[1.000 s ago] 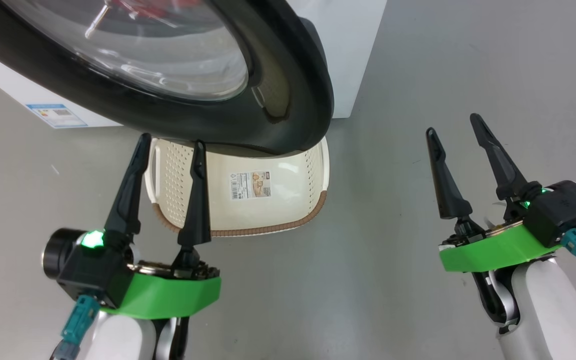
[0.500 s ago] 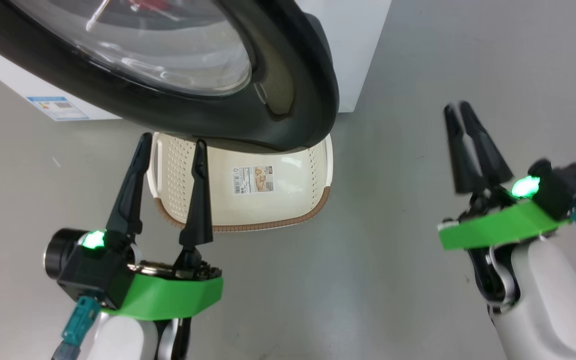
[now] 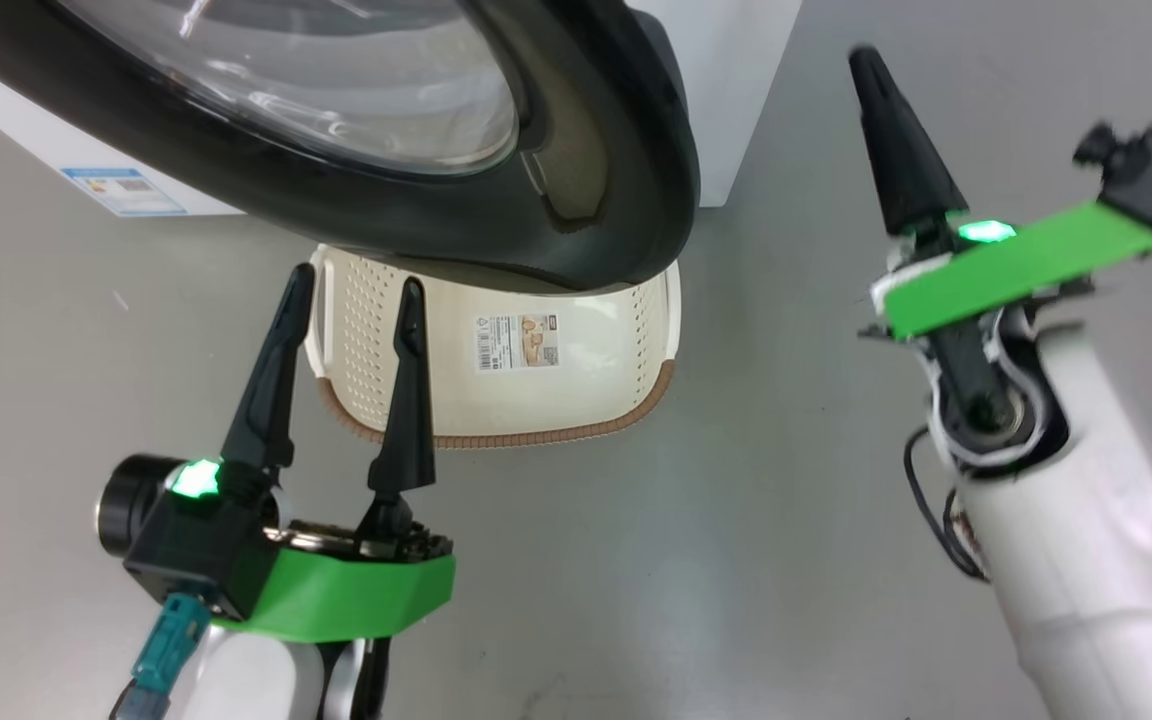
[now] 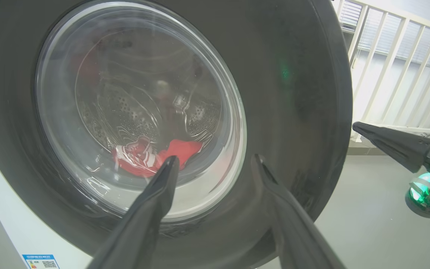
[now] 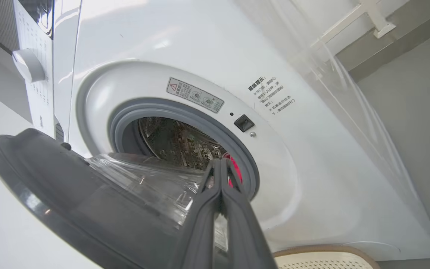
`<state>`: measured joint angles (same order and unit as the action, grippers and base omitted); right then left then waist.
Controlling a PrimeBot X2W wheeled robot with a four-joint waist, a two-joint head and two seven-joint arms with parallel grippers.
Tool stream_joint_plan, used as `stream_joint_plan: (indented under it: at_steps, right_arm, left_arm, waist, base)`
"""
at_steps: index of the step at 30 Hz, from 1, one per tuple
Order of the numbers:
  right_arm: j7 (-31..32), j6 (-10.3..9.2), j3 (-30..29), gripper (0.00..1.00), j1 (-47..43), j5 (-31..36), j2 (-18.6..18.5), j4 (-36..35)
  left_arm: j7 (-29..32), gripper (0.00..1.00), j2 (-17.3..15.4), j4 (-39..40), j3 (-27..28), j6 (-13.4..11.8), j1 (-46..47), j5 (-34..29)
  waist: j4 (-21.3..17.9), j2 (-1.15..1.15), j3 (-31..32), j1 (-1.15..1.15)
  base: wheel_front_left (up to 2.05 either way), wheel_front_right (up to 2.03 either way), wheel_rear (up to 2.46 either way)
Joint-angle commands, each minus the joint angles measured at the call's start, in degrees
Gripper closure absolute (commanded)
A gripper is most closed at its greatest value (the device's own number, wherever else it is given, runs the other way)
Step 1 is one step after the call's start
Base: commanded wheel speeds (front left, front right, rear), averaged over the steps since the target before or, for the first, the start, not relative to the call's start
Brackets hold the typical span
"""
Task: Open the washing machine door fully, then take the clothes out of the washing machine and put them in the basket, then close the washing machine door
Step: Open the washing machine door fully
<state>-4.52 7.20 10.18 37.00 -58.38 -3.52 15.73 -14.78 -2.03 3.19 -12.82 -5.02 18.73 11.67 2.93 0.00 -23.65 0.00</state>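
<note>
My right gripper (image 3: 866, 70), pressed together on nothing, is hovering near the glossy black-rimmed glass door (image 3: 616, 200), which is standing only part open, so the red striped garment (image 4: 177, 149) is lying in the steel drum (image 5: 177, 142) of the white washing machine (image 5: 312, 149) and the cream perforated basket (image 3: 496, 438) is waiting empty beneath.

The washing machine door (image 5: 62, 194), a glossy black rim around a bulging clear window, stood partly open, overhanging the basket (image 3: 536, 437). That cream perforated basket, brown-rimmed with a paper label on its base, sat on the floor before the white washing machine (image 5: 312, 168). The red, white-striped clothes (image 4: 140, 160) lay low inside it.
</note>
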Motion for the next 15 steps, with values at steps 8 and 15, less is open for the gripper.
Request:
stream_joint_plan:
  at_steps: [8,15]
  right_arm:
    - [14.45,0.29,0.83,1.0,7.66,-19.96,0.64,1.88]
    - [25.68,0.29,0.81,1.0,13.32,-30.57,0.64,9.11]
  left_arm:
    - [-0.22,0.0,-0.85,1.21,0.88,-0.07,1.13,0.38]
    - [-0.22,0.0,-0.85,1.14,0.3,0.15,1.16,0.29]
  waist:
    - [0.74,0.0,-0.82,0.0]
    - [1.56,0.0,-0.85,0.0]
  base:
    - [0.0,0.0,0.0]
    - [0.0,0.0,0.0]
